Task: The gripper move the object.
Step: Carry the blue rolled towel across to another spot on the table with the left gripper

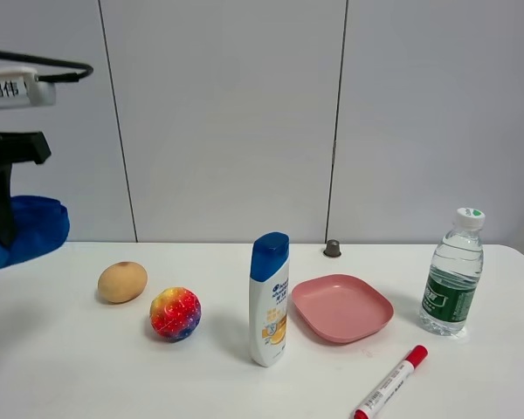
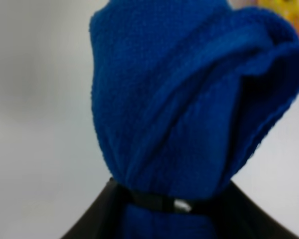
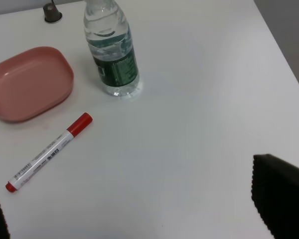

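My left gripper (image 1: 0, 229) is shut on a blue cloth (image 1: 31, 229) and holds it in the air above the table's far left edge. In the left wrist view the blue cloth (image 2: 189, 99) fills most of the picture and bunches out of the black jaws of the gripper (image 2: 164, 204). My right gripper (image 3: 139, 214) is open and empty. Only its dark fingertips (image 3: 281, 196) show, wide apart, above bare white table near the front right. The right gripper is out of the exterior high view.
On the white table (image 1: 70, 367) stand a tan potato (image 1: 122, 282), a multicoloured ball (image 1: 175, 313), an upright shampoo bottle (image 1: 270, 299), a pink plate (image 1: 341, 307), a water bottle (image 1: 452, 273) and a red-capped marker (image 1: 391, 382). A small dark knob (image 1: 332, 249) sits at the back.
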